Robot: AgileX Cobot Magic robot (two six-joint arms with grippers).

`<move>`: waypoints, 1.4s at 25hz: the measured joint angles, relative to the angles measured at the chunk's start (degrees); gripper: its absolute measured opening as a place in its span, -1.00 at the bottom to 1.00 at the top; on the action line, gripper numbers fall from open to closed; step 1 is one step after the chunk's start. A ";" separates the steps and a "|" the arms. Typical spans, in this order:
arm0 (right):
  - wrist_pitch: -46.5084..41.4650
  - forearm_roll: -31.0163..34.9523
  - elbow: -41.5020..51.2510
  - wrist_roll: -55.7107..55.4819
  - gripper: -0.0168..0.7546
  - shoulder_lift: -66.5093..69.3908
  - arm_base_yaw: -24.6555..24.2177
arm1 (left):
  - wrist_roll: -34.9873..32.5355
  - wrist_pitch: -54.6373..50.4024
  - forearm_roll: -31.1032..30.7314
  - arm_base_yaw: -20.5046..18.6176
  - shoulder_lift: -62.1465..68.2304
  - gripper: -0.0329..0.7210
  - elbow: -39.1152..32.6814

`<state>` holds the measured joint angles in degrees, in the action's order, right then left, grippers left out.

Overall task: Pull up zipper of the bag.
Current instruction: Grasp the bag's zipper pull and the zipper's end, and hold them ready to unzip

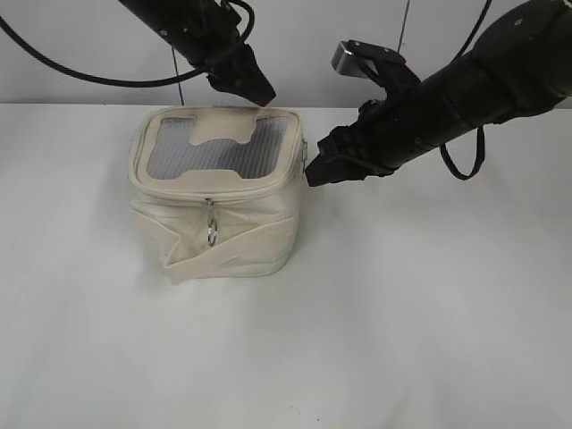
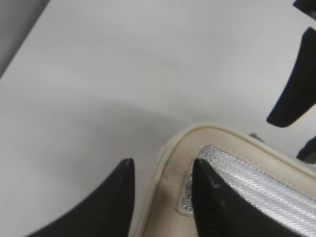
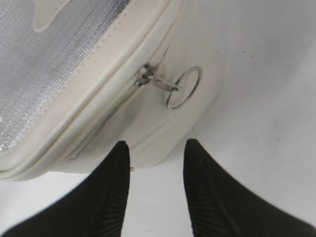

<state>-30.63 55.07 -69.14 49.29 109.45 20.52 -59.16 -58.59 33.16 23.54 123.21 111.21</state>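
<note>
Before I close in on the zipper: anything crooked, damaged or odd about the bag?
Nothing looks damaged. The bag sags a little: its lower front creases and its flat strap runs slanted across the side. One ring pull hangs at the front, another sits at the corner ahead of the right gripper. Neither ring is held.

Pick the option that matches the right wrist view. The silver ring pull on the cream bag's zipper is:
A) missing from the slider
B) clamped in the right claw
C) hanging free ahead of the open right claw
C: the silver ring pull dangles from its slider on the cream fabric bag, beyond the right claw, whose fingers stand apart and hold nothing.
</note>
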 joint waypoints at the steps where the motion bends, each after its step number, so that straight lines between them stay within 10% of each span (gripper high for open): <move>1: 0.00 -0.05 0.00 0.00 -0.18 0.00 0.00 | 0.00 -0.01 0.11 -0.26 0.07 -0.12 0.45; 11: -1.07 -0.42 0.00 -0.14 -0.19 -0.06 -0.30 | 1.16 -7.64 7.01 -3.18 8.19 0.05 6.05; 17: -2.14 -0.77 0.00 -0.40 -0.19 -0.06 -2.31 | 2.01 -9.57 4.56 -2.87 8.14 -0.80 6.47; 35: 0.09 2.81 0.00 5.66 -0.09 -0.06 -1.82 | 4.01 -9.07 2.77 -2.56 7.64 -0.83 7.09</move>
<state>-30.54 57.88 -69.14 54.95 109.39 18.70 -55.15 -67.66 35.93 20.98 130.86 118.30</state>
